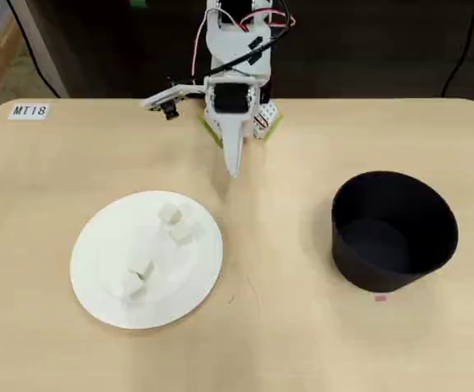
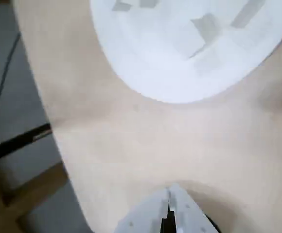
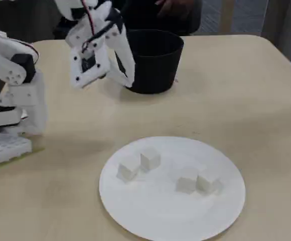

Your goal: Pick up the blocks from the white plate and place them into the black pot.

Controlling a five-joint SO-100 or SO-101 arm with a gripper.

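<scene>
Gripper apart from plated blocks

The arm is built from white plastic segments with black servo motors set between them. Red, white and black cables are looped along its upper links. The gripper is formed of two tapered white fingers. A yellow-green base plate is seen beneath it.

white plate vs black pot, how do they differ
The white plate is flat and shallow; the black pot has tall walls. The plate is wider than the pot. The plate carries four blocks; the pot looks empty. Both are round and rest on the table, apart from the gripper.
</scene>
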